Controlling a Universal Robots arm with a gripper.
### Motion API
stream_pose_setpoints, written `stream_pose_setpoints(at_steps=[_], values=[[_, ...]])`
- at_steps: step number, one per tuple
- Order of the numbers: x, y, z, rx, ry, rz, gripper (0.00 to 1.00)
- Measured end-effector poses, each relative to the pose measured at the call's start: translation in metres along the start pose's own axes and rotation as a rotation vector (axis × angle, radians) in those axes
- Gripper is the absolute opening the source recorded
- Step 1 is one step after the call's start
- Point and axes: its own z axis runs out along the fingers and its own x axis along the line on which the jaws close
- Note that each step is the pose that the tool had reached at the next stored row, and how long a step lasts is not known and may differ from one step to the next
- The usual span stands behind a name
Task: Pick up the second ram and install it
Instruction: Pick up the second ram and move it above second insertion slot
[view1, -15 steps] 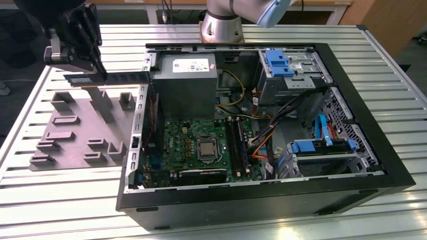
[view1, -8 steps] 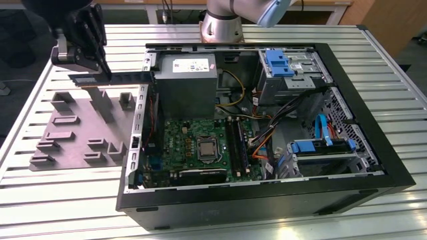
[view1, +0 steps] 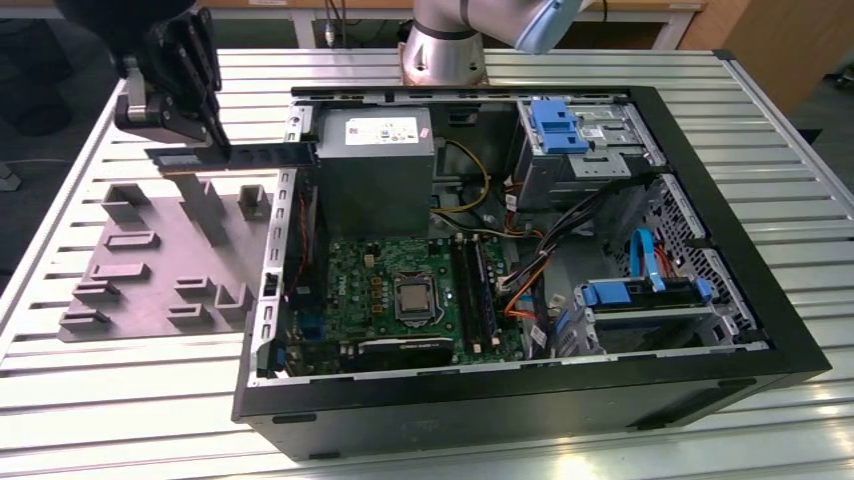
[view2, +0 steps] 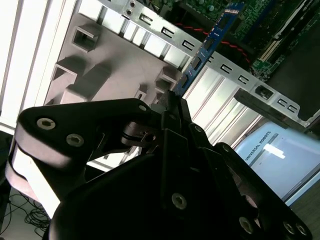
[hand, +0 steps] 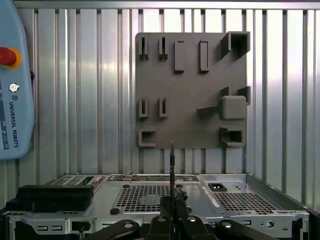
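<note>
The second ram (view1: 247, 154) is a thin dark stick held level in the air above the grey tray's far edge, one end reaching the open computer case's wall. My gripper (view1: 211, 138) is shut on it from above. In the second wrist view the ram (view2: 207, 42) runs blue-green from my gripper (view2: 173, 101) out toward the case's metal rim. In the first wrist view the ram (hand: 172, 162) stands edge-on above my gripper (hand: 172, 200). The black memory sockets (view1: 475, 290) lie on the green motherboard (view1: 387, 290) inside the case.
The grey moulded tray (view1: 147, 235) with raised blocks lies on the slatted metal table (view1: 120, 390), at the exterior view's left of the case (view1: 747, 300). Inside the case are a power supply (view1: 376, 165), drive bays with blue clips (view1: 554, 128) and loose cables. A teach pendant (hand: 12, 80) lies on the table.
</note>
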Motion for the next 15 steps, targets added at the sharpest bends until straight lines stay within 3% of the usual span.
stream_pose_setpoints(at_steps=[15], values=[[-0.0002, -0.013, 0.0004, 0.0001, -0.0001, 0.0, 0.14]])
